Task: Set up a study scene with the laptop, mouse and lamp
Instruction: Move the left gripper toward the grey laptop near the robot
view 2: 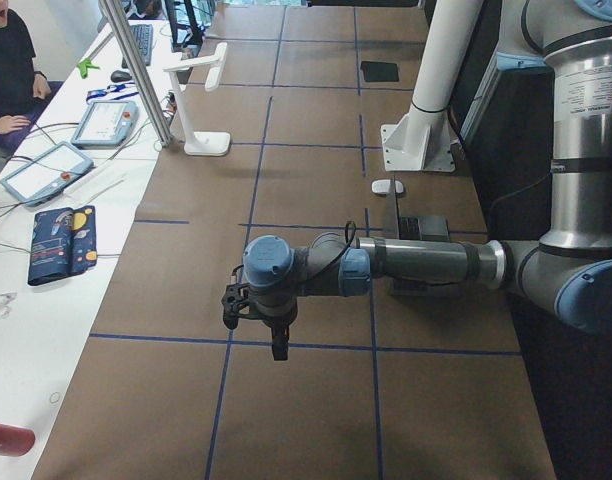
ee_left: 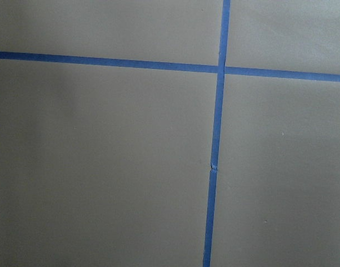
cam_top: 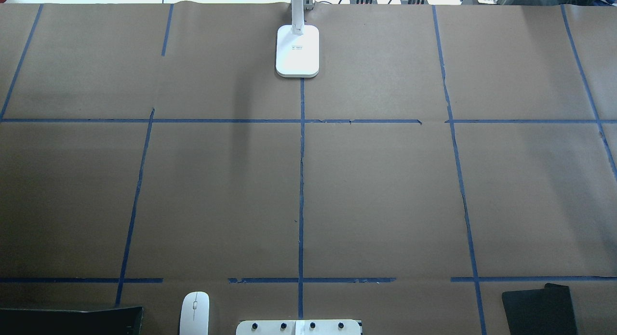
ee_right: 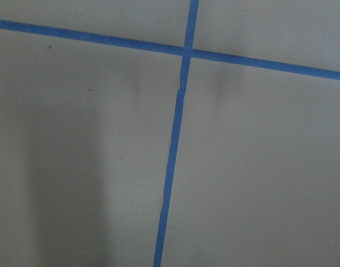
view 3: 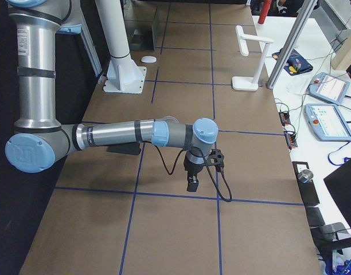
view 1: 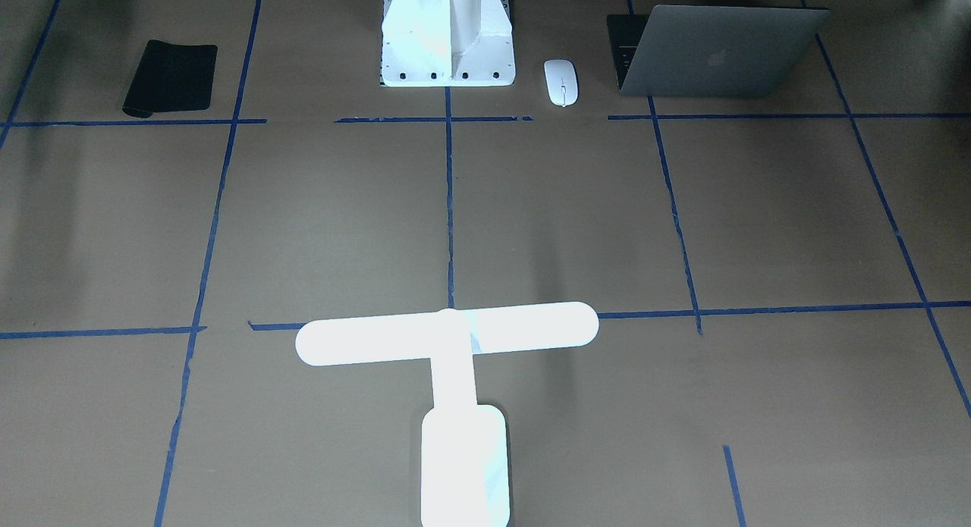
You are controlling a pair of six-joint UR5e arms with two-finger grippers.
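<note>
laptop (view 1: pixel 721 53) part-open, counter's (cam_top: pixel 385 195) robot-side edge, robot's left | mouse (view 1: pixel 561 82) near it, toward pedestal (view 1: pixel 447 42) | lamp (view 1: pixel 447 337) upright, far edge, centre | left hand (view 2: pixel 278 345), right hand (view 3: pixel 191 183) over bare counter; how far open, cannot tell

I saw slim grey metal laptop (view 1: pixel 721 53) half open, logo lid facing away from robot, close in on robot's left. Just beside it, not touching, small flat white oval mouse (view 1: pixel 561 83) lay flat. I noted bright white T-shaped desk lamp (view 1: pixel 454 360) upright, centred, far side from robot, well apart from both.
</note>
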